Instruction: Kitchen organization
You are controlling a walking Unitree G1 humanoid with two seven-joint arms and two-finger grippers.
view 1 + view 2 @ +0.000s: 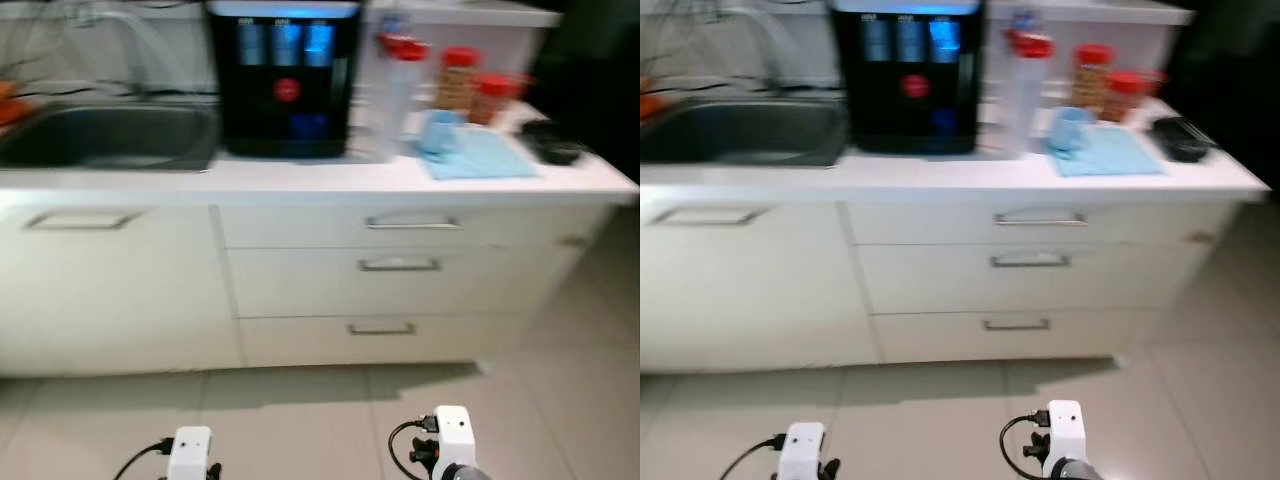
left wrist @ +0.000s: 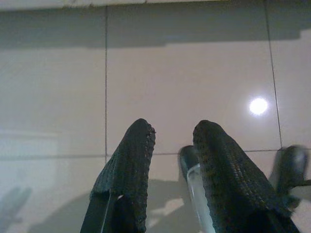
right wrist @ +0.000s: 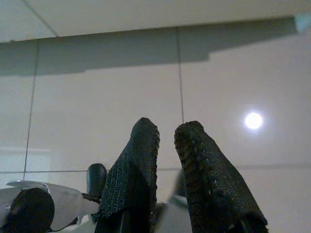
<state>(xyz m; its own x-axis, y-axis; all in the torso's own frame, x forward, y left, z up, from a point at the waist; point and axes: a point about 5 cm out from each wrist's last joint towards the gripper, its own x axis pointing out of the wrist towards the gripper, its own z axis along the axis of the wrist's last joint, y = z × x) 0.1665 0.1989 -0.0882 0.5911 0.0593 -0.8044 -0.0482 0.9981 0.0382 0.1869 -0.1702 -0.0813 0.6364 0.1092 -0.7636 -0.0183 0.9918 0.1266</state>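
Note:
A white kitchen counter (image 1: pixel 300 178) stands ahead of me. On it are a black water dispenser (image 1: pixel 285 80), a clear bottle with a red cap (image 1: pixel 400 85), two red-lidded jars (image 1: pixel 472 90), a blue cup (image 1: pixel 438 130) on a blue cloth (image 1: pixel 485 155), and a black dish (image 1: pixel 553 145). Both arms hang low over the tiled floor, their white wrist housings (image 1: pixel 455 432) at the bottom of the eye views. My left gripper (image 2: pixel 175 127) is open and empty. My right gripper (image 3: pixel 167 127) shows a narrow gap with nothing in it.
A steel sink (image 1: pixel 110 135) with a tap is set into the counter's left part. Below are a cabinet door (image 1: pixel 100 290) and three drawers with metal handles (image 1: pixel 412 223). Pale floor tiles (image 1: pixel 300 420) lie between me and the cabinets.

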